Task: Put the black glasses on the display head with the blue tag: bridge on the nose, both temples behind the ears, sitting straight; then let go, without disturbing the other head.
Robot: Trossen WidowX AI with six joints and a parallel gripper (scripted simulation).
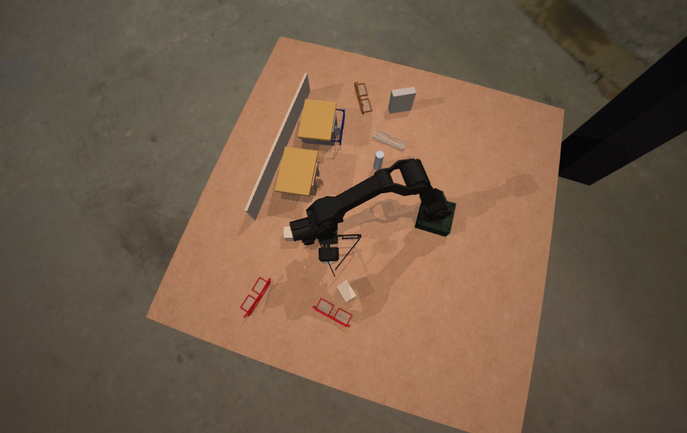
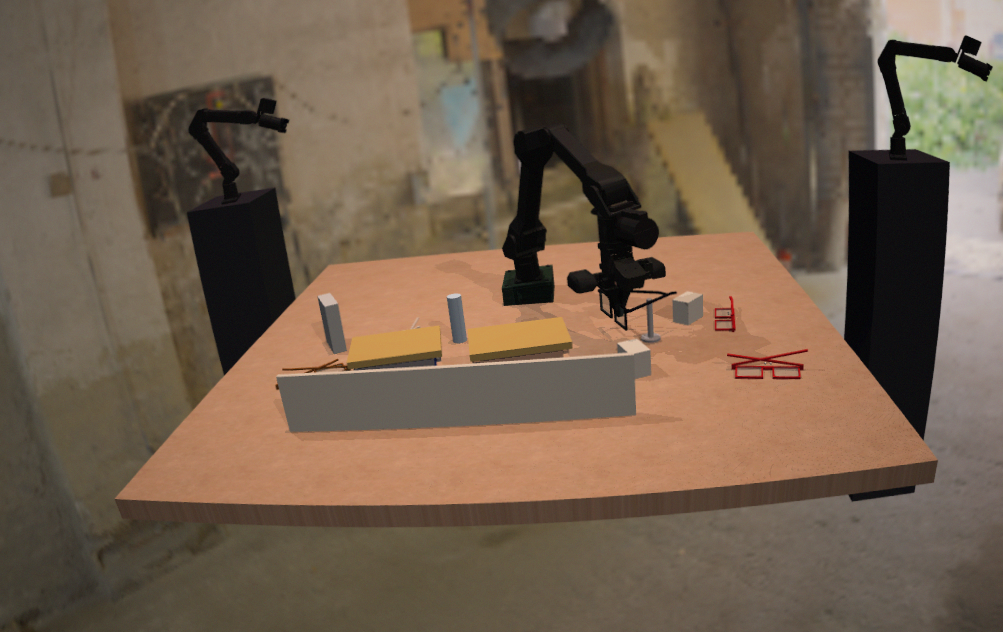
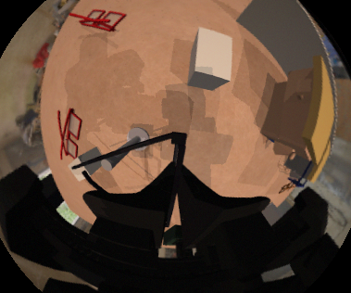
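My gripper (image 2: 619,310) (image 3: 175,165) is shut on the black glasses (image 1: 360,236) (image 2: 650,299) (image 3: 179,137), holding them above the table by their front frame. Their temples are unfolded and reach out sideways, beside and over a thin grey post on a round base (image 2: 650,338) (image 3: 139,134). Both display heads are mostly hidden under two yellow boards (image 1: 318,119) (image 1: 296,170) (image 2: 395,347) (image 2: 519,339). The head under the farther board in the top view wears blue glasses (image 1: 342,127) (image 3: 300,182). I cannot make out which head has the blue tag.
A long grey wall (image 1: 277,147) (image 2: 458,396) runs behind the heads. White blocks (image 1: 346,290) (image 2: 688,307) (image 3: 212,53) stand near the gripper. Two red glasses (image 1: 332,312) (image 1: 256,297) lie beyond. A blue-grey cylinder (image 1: 379,160) (image 2: 455,317), brown glasses (image 1: 358,97) and white glasses (image 1: 389,140) are on the heads' side.
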